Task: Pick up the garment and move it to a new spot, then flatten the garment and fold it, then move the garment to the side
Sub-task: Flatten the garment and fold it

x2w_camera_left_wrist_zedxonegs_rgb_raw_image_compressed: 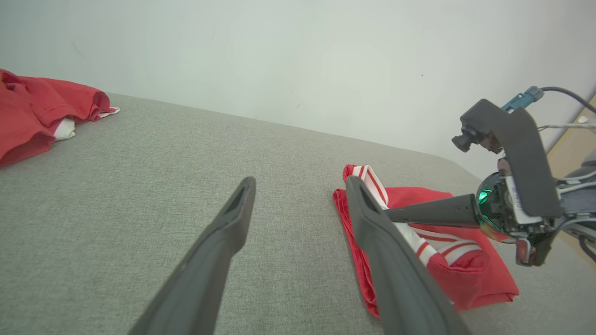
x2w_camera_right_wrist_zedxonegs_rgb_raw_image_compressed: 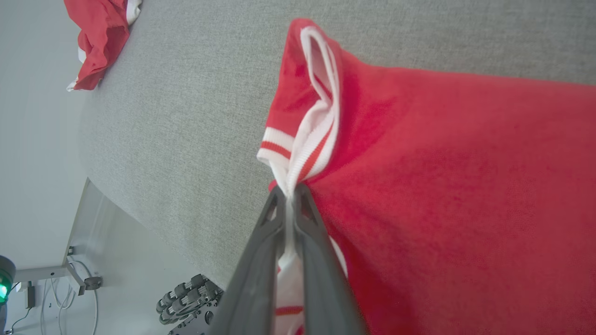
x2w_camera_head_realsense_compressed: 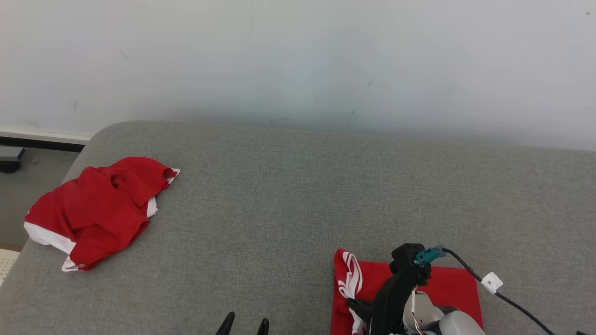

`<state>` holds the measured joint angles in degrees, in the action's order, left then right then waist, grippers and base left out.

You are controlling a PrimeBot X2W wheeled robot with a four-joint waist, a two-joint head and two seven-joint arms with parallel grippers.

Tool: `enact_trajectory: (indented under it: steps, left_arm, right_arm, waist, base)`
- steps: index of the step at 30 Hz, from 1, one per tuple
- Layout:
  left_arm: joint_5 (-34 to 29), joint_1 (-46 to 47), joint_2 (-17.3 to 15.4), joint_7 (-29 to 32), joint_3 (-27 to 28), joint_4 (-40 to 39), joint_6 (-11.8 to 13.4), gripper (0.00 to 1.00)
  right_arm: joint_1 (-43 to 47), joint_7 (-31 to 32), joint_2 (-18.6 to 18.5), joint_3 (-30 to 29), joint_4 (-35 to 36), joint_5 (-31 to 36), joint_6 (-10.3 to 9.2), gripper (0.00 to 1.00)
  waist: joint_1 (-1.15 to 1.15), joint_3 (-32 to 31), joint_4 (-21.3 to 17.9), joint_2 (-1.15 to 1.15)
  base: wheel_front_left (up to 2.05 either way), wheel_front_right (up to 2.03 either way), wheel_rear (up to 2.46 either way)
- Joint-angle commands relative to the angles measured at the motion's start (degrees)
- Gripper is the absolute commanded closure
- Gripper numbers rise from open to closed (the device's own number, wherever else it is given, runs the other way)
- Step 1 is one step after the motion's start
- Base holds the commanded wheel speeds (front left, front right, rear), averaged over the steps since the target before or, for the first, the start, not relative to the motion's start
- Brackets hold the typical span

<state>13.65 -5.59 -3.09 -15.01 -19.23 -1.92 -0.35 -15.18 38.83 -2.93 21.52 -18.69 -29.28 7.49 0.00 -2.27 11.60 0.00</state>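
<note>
Red garment [x2w_camera_head_realsense_compressed: 449, 288] lay folded near right on grey pad [x2w_camera_head_realsense_compressed: 279, 209], right gripper [x2w_camera_right_wrist_zedxonegs_rgb_raw_image_compressed: 289, 195] pinched on its striped trim [x2w_camera_right_wrist_zedxonegs_rgb_raw_image_compressed: 307, 137].
Left gripper [x2w_camera_left_wrist_zedxonegs_rgb_raw_image_compressed: 300, 182] stood wide, empty, just left. Risk: dragging by trim alone would likely pull the fold open.

Dark tapered fingers [x2w_camera_left_wrist_zedxonegs_rgb_raw_image_compressed: 223, 237], black cable [x2w_camera_head_realsense_compressed: 512, 300], teal connector [x2w_camera_head_realsense_compressed: 428, 255]

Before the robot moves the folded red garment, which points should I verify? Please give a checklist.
1. Grip: right gripper shut on striped trim of folded red garment: ok.
2. Free arm: left gripper open, holding nothing: ok.
3. Spacing: left gripper apart from that garment: ok.
4. Other item: crumpled red garment lies apart, near grey cushion's left edge: ok.
5. Fold holding together when dragged: cannot tell.
</note>
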Motion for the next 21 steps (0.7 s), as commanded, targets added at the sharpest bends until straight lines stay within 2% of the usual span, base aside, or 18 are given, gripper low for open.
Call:
enact_trajectory:
  steps: [1,9,13,21]
  left_arm:
    - [-0.52,-0.2,0.08,-0.23,0.19,0.11,0.19,0.0]
    - [-0.7,-0.56,0.11,-0.22,0.81,-0.18,0.4,0.0]
    - [-0.77,-0.87,0.12,-0.22,1.28,-0.61,0.73,0.0]
    - [-0.95,-1.44,0.15,-0.23,2.18,-1.82,1.01,0.0]
  right_arm:
    - [-0.85,-0.76,0.04,0.11,-0.56,-1.02,0.0,0.0]
    - [-2.43,-3.91,0.02,-1.94,0.77,-2.43,0.0,0.0]
    - [-1.61,-5.29,0.02,-7.28,3.9,0.24,0.0,0.0]
    - [6.63,-1.79,0.05,-18.13,16.47,9.5,0.0,0.0]
  waist:
    - [0.0,0.04,-0.05,0.0]
    - [0.0,-0.11,-1.01,0.0]
    - [0.0,-0.42,-2.35,0.0]
    - [0.0,-0.17,-5.99,0.0]
  base:
    - [0.0,0.0,0.0]
    - [0.0,0.0,0.0]
    - [0.0,0.0,0.0]
    - [0.0,0.0,0.0]
